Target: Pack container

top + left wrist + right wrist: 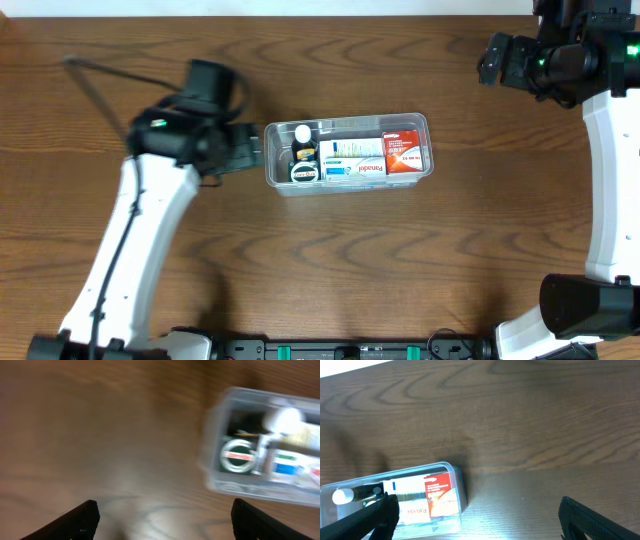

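The clear plastic container (424, 150) lies in the middle of the wooden table. It holds a red box (402, 152), a white and blue Panadol box (352, 160), a round green-lidded jar (303, 172) and a small white-capped bottle (302, 133). My left gripper (250, 146) is open and empty just left of the container's left end; the left wrist view shows the container (212, 467), blurred, ahead to the right of the open jaws (165, 520). My right gripper (492, 58) is open and empty, high at the far right; the right wrist view shows the container (457, 480) below left.
A thin black cable (95, 90) loops over the table at the far left, behind the left arm. The right arm's white links (610, 180) run down the right edge.
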`<action>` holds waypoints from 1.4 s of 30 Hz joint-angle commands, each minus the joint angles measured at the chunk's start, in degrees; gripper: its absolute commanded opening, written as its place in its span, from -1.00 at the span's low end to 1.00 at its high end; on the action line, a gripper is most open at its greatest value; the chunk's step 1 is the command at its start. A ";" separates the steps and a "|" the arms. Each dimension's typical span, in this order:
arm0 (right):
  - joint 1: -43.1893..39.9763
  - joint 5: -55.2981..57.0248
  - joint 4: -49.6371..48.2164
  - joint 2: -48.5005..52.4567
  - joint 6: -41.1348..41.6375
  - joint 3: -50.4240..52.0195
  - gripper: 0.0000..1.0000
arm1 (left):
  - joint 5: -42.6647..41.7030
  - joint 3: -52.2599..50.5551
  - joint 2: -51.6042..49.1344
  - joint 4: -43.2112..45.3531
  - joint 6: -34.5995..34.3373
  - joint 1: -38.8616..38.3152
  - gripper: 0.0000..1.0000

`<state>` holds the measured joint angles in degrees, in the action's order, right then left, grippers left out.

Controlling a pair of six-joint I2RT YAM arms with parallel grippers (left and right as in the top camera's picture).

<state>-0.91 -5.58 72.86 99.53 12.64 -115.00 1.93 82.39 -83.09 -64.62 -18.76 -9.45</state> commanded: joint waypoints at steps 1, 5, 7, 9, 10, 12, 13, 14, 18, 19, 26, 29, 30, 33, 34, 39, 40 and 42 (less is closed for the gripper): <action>-0.15 0.00 0.07 -0.20 0.61 -0.26 0.99 | 1.81 1.27 3.30 -2.49 3.30 5.81 0.71; -0.15 0.00 0.09 -0.20 0.59 -0.26 0.98 | 3.54 1.27 7.98 -5.27 5.29 11.98 0.71; -0.15 0.00 0.09 -0.20 0.59 -0.26 0.99 | 5.33 1.27 10.43 -5.84 6.12 14.21 0.88; -0.15 0.00 0.09 -0.20 0.59 -0.26 0.99 | 6.36 1.27 12.57 -5.84 6.12 15.80 0.96; -0.15 0.00 0.09 -0.20 0.59 -0.26 0.99 | 6.54 1.27 13.53 -5.86 6.12 16.48 0.96; -0.15 0.00 0.07 -0.20 0.59 -0.26 0.98 | 6.51 1.27 14.82 -5.86 6.10 17.20 0.96; -0.15 0.00 0.09 -0.20 0.59 -0.26 0.98 | 6.51 1.27 15.34 -5.86 6.12 17.31 0.96; -0.15 0.00 0.09 -0.20 0.59 -0.26 0.98 | 6.54 1.27 15.65 -5.86 6.12 17.31 0.96; -0.15 0.00 0.09 -0.20 0.59 -0.26 0.99 | 6.49 1.27 15.87 -5.84 6.08 17.31 0.96; -0.15 0.00 0.07 -0.20 0.59 -0.26 0.98 | 6.49 1.25 15.78 -5.86 6.08 17.31 0.96; -0.15 0.00 0.09 -0.20 0.59 -0.26 0.98 | 6.49 1.20 15.37 -5.86 6.08 17.31 0.96; -0.15 0.00 0.09 -0.20 0.59 -0.26 0.99 | 6.49 1.20 15.37 -5.86 6.08 17.31 0.96; -0.15 0.00 0.09 -0.20 0.59 -0.26 0.99 | 6.49 1.20 15.37 -5.86 6.08 17.31 0.96; -0.15 0.00 0.09 -0.20 0.59 -0.26 0.98 | 6.49 1.20 15.37 -5.86 6.08 17.31 0.96; -0.15 0.02 0.09 -0.22 0.59 -0.26 0.99 | 6.49 1.20 15.37 -5.86 6.08 17.31 0.96; 3.15 0.02 0.09 -3.56 0.59 -0.26 0.99 | 6.49 1.20 15.37 -5.86 6.08 17.31 0.96; 4.66 0.02 0.09 -4.79 0.59 -0.26 0.99 | 6.49 1.20 15.37 -5.86 6.08 17.31 0.96; 7.87 0.22 0.28 -7.21 0.15 -0.26 0.99 | 6.49 1.20 15.37 -5.86 6.08 17.31 0.96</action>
<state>2.63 -5.23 72.88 97.78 12.62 -115.00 7.73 82.65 -67.44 -70.32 -13.43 7.51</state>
